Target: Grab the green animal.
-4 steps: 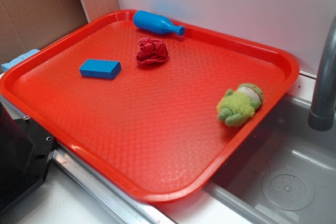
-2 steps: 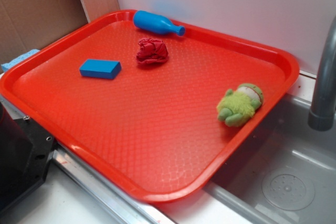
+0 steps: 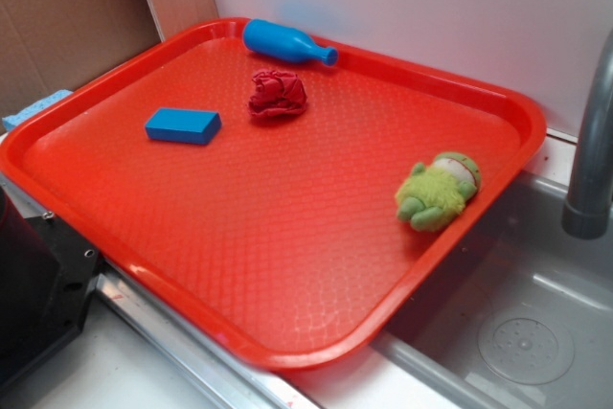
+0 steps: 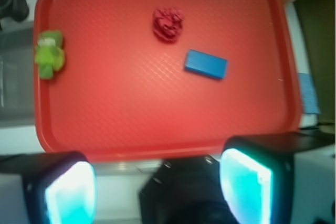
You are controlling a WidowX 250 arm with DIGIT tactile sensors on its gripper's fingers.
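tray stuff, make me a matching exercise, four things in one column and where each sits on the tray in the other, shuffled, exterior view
Things:
1. green animal
2. blue bottle
3. blue block
4. red cloth ball

Places:
A. lying along the far rim of the tray
B. just in front of the bottle
C. at the right edge, nearest the sink
D. left part, lying flat

Pairs: 1-C, 2-A, 3-D, 4-B

Bright, even light; wrist view soft and blurred.
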